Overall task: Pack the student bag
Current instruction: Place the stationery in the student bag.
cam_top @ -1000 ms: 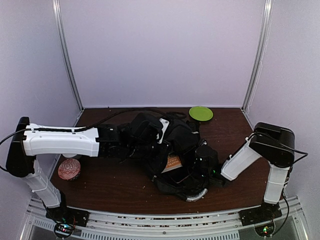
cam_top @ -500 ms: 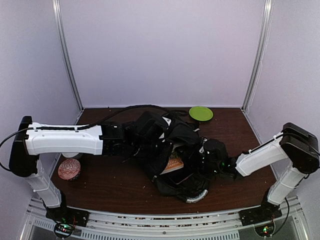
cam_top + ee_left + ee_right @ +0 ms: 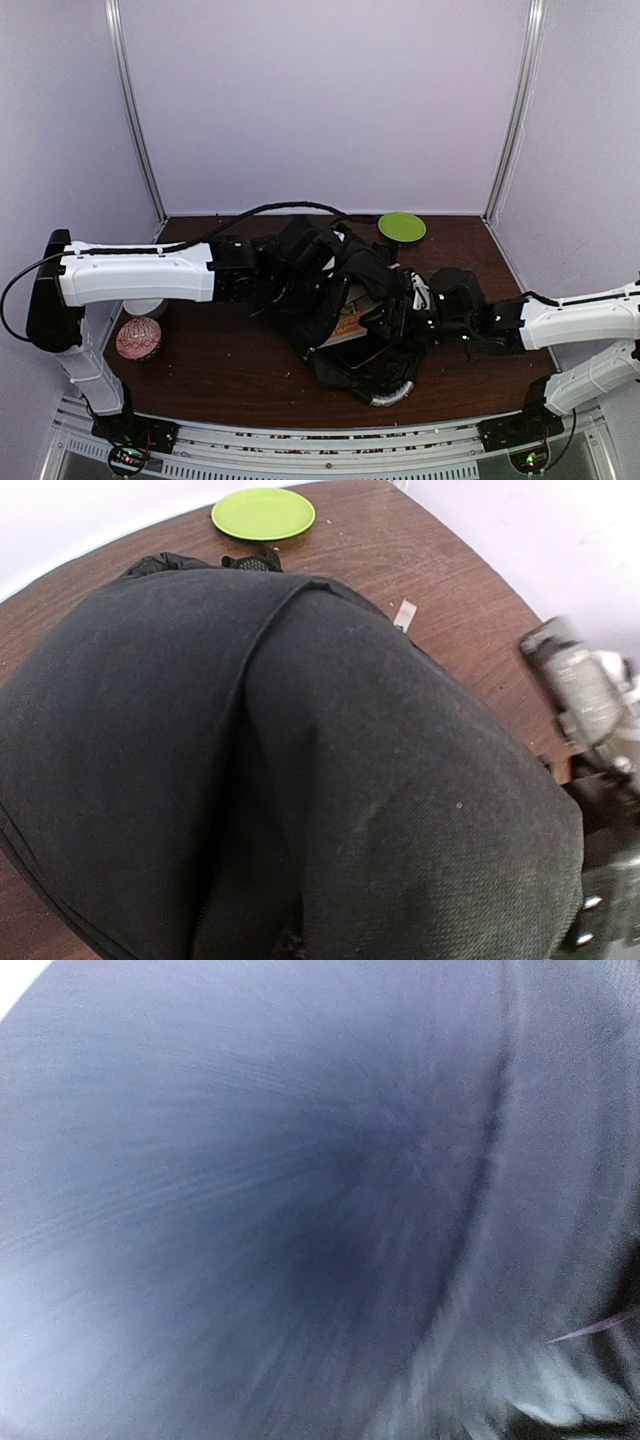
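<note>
The student bag (image 3: 352, 285), a black fabric backpack, lies crumpled mid-table with its grey handle (image 3: 393, 392) at the near edge. My left gripper (image 3: 305, 252) is at the bag's upper flap, shut on the fabric and holding it raised; black cloth (image 3: 300, 760) fills most of the left wrist view and hides the fingers. An orange-and-tan book (image 3: 348, 324) shows in the bag's opening. My right gripper (image 3: 408, 316) reaches low from the right into that opening. The right wrist view is only blurred dark fabric (image 3: 250, 1210), so its jaws are hidden.
A green plate (image 3: 401, 226) (image 3: 263, 513) lies at the back of the table behind the bag. A patterned red-and-white bowl (image 3: 138, 338) and a white cup (image 3: 146, 308) sit under my left arm at the left edge. Walls close in three sides.
My right arm has stretched out low and flat, its elbow swinging right. My left arm has shifted slightly right with the flap, and more of the book shows.
</note>
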Motion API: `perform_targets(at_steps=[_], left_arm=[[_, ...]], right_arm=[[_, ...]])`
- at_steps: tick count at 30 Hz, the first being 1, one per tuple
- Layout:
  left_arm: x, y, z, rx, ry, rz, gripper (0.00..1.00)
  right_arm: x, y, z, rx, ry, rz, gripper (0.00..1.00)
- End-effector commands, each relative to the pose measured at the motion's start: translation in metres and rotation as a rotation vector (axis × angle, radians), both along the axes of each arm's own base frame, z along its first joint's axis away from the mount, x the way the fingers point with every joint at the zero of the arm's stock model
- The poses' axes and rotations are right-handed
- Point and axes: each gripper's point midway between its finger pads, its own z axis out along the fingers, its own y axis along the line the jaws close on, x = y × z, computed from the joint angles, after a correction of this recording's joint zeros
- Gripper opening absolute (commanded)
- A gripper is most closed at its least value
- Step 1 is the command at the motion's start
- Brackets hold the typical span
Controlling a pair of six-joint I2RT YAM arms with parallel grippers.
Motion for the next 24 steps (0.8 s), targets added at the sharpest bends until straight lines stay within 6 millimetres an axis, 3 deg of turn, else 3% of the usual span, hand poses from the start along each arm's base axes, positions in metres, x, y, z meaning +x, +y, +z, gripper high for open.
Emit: perform_targets(at_steps=[1, 3, 4, 6, 8, 10, 11, 16, 19, 21, 24], left_arm=[[0.016, -0.01, 0.039, -0.097, -0.072, 0.02, 0.0], [0.01, -0.009, 0.032, -0.072, -0.064, -0.023, 0.01], [0.006, -0.009, 0.027, -0.06, -0.056, -0.05, 0.08], [-0.007, -0.008, 0.019, -0.047, -0.032, -0.12, 0.32], [-0.026, -0.006, 0.017, -0.048, -0.009, -0.213, 0.65], [-0.042, 0.001, 0.019, -0.034, -0.011, -0.276, 0.89], [-0.048, 0.006, 0.021, -0.033, -0.011, -0.295, 0.96], [-0.079, 0.035, 0.042, -0.094, -0.018, -0.401, 0.98], [-0.083, 0.06, 0.054, -0.12, -0.07, -0.387, 0.98], [-0.074, 0.079, 0.059, -0.134, -0.108, -0.314, 0.98], [-0.042, 0.108, 0.051, -0.132, -0.093, -0.128, 0.98]], right_arm=[[-0.006, -0.045, 0.0, -0.253, -0.136, 0.015, 0.72], [-0.004, -0.067, 0.009, -0.316, -0.186, -0.034, 0.72], [-0.003, -0.077, 0.015, -0.332, -0.216, -0.053, 0.72], [-0.004, -0.096, 0.031, -0.354, -0.274, -0.095, 0.72], [-0.004, -0.109, 0.041, -0.376, -0.311, -0.117, 0.73], [-0.004, -0.118, 0.045, -0.393, -0.326, -0.129, 0.73], [-0.004, -0.121, 0.046, -0.401, -0.325, -0.139, 0.73], [0.004, -0.134, 0.045, -0.39, -0.293, -0.218, 0.73], [0.008, -0.137, 0.057, -0.304, -0.312, -0.267, 0.73], [0.006, -0.128, 0.071, -0.202, -0.338, -0.249, 0.72], [0.0, -0.111, 0.084, -0.091, -0.324, -0.196, 0.72]])
